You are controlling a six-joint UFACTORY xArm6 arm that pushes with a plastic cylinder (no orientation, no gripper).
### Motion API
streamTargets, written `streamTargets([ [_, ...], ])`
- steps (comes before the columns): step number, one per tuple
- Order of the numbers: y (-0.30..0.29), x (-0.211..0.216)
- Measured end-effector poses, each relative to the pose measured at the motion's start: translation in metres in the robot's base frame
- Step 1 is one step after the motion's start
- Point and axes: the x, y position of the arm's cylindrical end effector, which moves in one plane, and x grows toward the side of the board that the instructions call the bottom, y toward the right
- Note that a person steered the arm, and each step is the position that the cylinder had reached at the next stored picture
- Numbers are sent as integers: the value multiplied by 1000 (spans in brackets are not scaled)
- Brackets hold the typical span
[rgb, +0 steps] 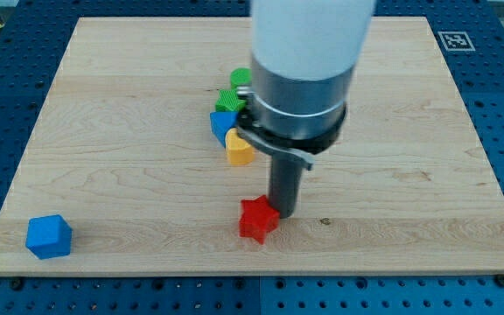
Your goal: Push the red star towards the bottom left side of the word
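Note:
The red star (257,220) lies on the wooden board (103,131) below its centre. My tip (284,212) stands right at the star's right side, touching or nearly touching it. The rod comes down from the large grey and white arm end (303,79) at the view's top middle.
A blue cube (48,236) sits at the board's bottom left corner. A cluster lies left of the arm: a yellow block (239,148), a blue block (222,122), a green block (227,99) and another green block (241,79), partly hidden by the arm. A marker tag (454,40) is at the top right.

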Motion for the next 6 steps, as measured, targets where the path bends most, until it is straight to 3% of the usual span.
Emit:
streamTargets([
  [2, 20, 22],
  [6, -30, 24],
])
